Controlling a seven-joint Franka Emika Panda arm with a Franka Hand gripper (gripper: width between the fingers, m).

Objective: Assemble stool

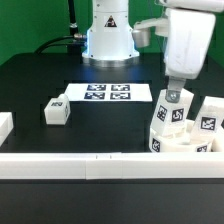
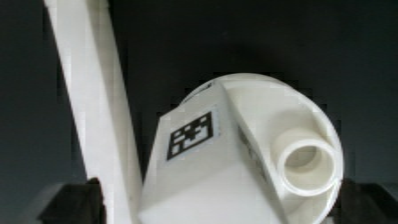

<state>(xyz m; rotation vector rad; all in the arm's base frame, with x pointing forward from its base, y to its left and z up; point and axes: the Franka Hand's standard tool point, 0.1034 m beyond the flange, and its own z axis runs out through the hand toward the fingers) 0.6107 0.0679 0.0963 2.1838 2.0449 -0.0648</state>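
Most of the scene is a black table [image 1: 40, 80], edged along its near side by a long white border rail [image 1: 80, 165]. The white arm [image 1: 185, 40] comes down at the exterior view's right. The marker board [image 1: 107, 92] lies flat near the table's middle, just in front of the robot's base.

At the exterior view's right, just behind the rail, stands a huddle of stool parts [image 1: 205, 135]. They are white, blocky plastic pieces, each showing a black-and-white square tag. They crowd close, but the exterior view still shows where one ends and the next begins. One more leg [image 1: 56, 112], a short white block with a tag on its face, sits alone on the table at the exterior view's left, well apart from the huddle. A further white piece [image 1: 4, 125] is cut off at that left edge.

The gripper [image 1: 172, 97] hangs over the huddle with its jaws spread wide. Whether they touch anything cannot be told.

The wrist view shows two parts up close, one blocky and one rounded. They are smooth, glossy and white, the blocky one with a square tag [image 2: 191, 135] on its side and the rounded one with a round hole [image 2: 310, 160] in its end. The blocky one lies just beside a long white bar [image 2: 89, 100].
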